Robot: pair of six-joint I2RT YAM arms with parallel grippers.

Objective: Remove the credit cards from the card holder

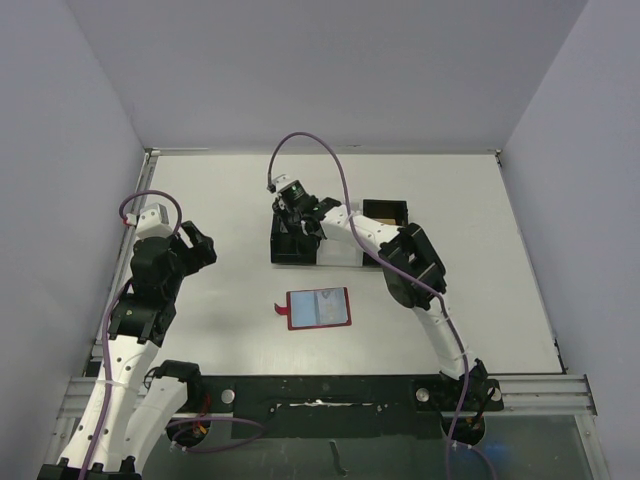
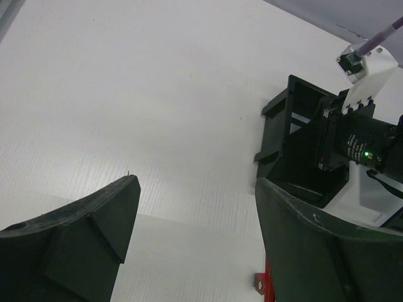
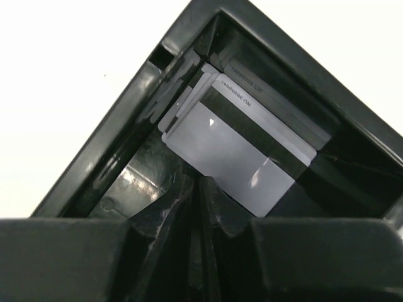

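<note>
Table (image 1: pixel 200 190): white, matte, evenly lit. Enclosed left, right and far by plain pale lavender-grey walls (image 1: pixel 330 70). Aluminium rail (image 1: pixel 530 385) along near edge, by the arm bases.

Holder (image 1: pixel 318 308): lying open and flat on table, about centre and toward near edge. Red border around blue-grey lining, small red tab (image 1: pixel 281 309) sticking out of its left side. Well apart from both grippers. Cannot tell from top view whether its pockets hold anything.

Tray (image 1: pixel 338 252): black and white, beyond holder, mid-table. Small black bin (image 1: pixel 385 210) just beside its far right end.

Right gripper (image 1: pixel 292 213): reached over tray, tip down in leftmost black compartment. In wrist view, jaws drawn close, only a thin dark slit between, nothing seen pinched. Purple cable (image 1: pixel 320 140) arching up from wrist.

Cards (image 3: pixel 233 151): loose fanned stack lying in corner of that black compartment, just beyond the fingertips. Top one grey with black magnetic stripe and a line of small print, glare patch on its face.

Left gripper (image 1: pixel 197 245): at left side of table, raised above it, jaws spread wide and empty. White table seen through the gap in wrist view. Tray and a bit of red tab at right of that view.
</note>
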